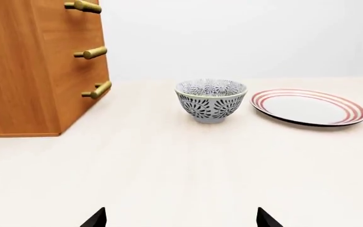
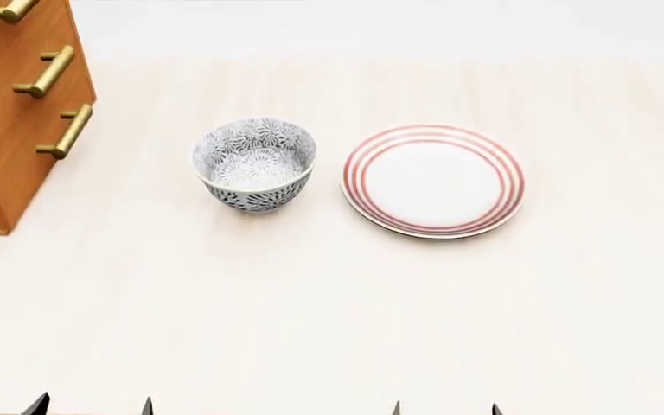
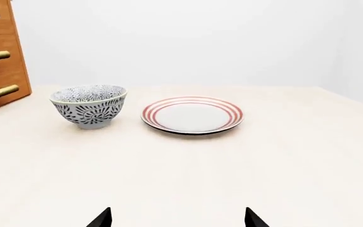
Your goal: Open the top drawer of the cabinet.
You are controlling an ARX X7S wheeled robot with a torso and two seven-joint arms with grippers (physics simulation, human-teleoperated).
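Both grippers sit at the near edge of the table (image 2: 332,328), only dark fingertips showing. Left gripper (image 2: 91,406) tips spread apart, nothing between them; same in the left wrist view (image 1: 181,218), two black tips wide, bare tabletop in the gap. Right gripper (image 2: 445,408) tips also parted and empty; right wrist view (image 3: 178,218) shows the same wide gap. Neither touches anything. Arms themselves out of frame; both wrist cameras look level across the table toward the far side, so the grippers are held low and pointing forward.

Cabinet (image 2: 3,112) stands at the far left corner of the table, well apart from both grippers, orange-brown wood, upright. Three brass bar handles on its front. Top drawer (image 2: 21,15) is the uppermost one, partly cut off by the frame; its front looks flush with the two lower drawers, closed. Left wrist view shows the top drawer handle (image 1: 83,5) at the cabinet (image 1: 17,71) front, nothing near it.

Patterned bowl (image 2: 253,164) sits upright mid-table, near the cabinet but not touching. Red-ringed plate (image 2: 432,180) lies flat just beside the bowl toward the right edge, small gap between them.
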